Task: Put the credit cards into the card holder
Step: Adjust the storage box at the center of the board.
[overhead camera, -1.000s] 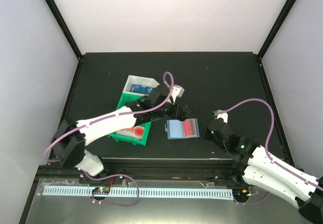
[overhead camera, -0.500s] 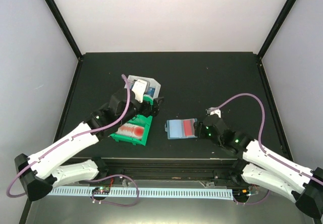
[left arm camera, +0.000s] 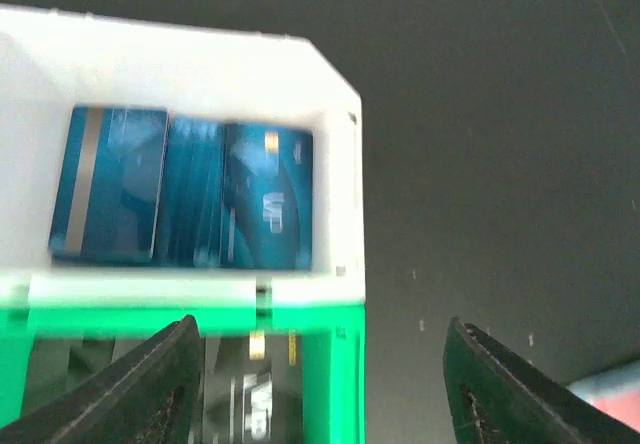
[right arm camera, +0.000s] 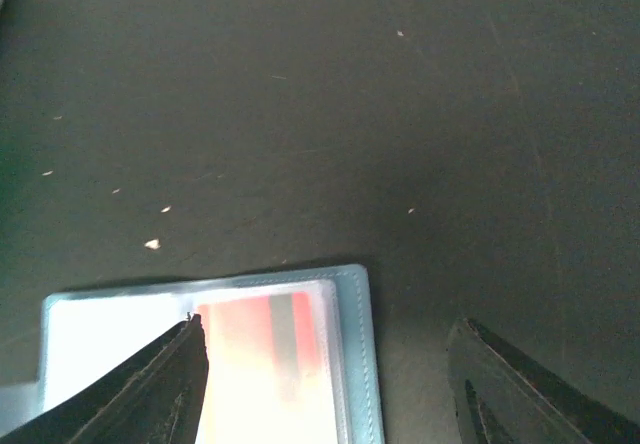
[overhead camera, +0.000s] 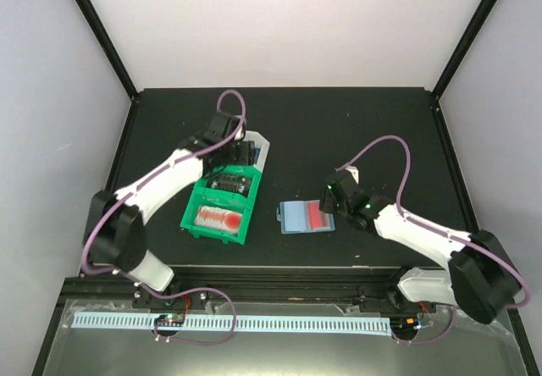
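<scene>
Glossy plastic credit cards [left arm camera: 265, 199], smooth plastic wht bin [left arm camera: 180, 69], matt blk table [left arm camera: 500, 114]

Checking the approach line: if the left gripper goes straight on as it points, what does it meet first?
Probably the blue cards in the white bin. The left gripper, open, aims near the wall shared with the green bin, so that wall may come first; depth unclear.

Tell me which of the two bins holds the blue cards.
The white bin, set behind the green bin: blue cards lie inside it. The green one holds red-and-white cards.
</scene>
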Available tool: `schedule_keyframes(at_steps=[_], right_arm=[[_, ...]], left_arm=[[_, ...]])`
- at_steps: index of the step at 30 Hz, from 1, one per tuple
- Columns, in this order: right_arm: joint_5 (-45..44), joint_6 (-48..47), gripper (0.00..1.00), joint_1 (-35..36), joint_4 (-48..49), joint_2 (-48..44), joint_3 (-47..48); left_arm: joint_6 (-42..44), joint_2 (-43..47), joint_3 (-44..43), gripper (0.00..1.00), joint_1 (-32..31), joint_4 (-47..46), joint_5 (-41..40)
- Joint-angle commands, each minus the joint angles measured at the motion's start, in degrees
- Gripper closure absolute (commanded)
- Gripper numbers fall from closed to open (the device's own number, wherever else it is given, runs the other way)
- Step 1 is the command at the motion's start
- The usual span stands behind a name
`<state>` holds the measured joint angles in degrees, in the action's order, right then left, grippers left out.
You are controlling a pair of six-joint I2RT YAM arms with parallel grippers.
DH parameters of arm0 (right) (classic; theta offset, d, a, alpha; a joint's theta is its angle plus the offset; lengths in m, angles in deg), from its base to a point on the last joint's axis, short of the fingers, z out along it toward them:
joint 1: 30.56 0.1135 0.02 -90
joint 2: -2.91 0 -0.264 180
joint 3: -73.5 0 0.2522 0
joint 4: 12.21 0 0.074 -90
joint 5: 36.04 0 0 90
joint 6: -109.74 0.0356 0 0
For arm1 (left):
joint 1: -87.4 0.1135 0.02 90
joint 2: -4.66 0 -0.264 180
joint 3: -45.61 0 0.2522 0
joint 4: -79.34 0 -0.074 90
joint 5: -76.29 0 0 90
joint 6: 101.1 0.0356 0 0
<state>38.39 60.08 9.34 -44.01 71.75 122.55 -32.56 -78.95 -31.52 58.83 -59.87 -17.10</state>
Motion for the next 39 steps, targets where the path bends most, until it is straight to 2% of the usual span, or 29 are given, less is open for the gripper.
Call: schedule_keyframes(at_steps=[1,4,7,12,18,24,30,39], right_arm=[[0.6,0.7,0.33,-2.5,2.0,5.9,3.2],[1.1,2.0,0.35,-2.8,-0.6,9.7,5.5],[4.8,0.9,0.36,-2.8,-0.3,13.1,6.8],[7.7,-0.9,0.37,-2.8,-6.1,18.9,14.0],[9.4,-4.9,0.37,-2.9,-11.5,25.3,23.7],[10.6,-8.2,0.37,-2.9,-12.4,30.8,31.5],[10.7,-10.2,0.37,-3.1,-12.2,34.2,35.7],[10.3,-11.5,0.37,-4.6,-12.5,35.1,36.8]], left_arm=[[1.0,-13.0,-15.9,0.34,4.5,7.4,5.8],[2.0,-20.8,-25.5,0.39,5.9,15.2,6.8],[3.6,-21.7,-27.7,0.41,6.1,18.5,8.8],[2.4,-13.5,-17.9,0.44,6.1,19.1,15.7],[1.5,-3.5,-5.9,0.46,6.2,24.3,10.5],[1.8,-1.5,0.4,0.48,9.1,27.3,5.4],[3.8,-2.5,2.3,0.48,14.1,26.0,4.3],[8.5,-7.3,-0.9,0.48,19.8,23.9,-0.8]])
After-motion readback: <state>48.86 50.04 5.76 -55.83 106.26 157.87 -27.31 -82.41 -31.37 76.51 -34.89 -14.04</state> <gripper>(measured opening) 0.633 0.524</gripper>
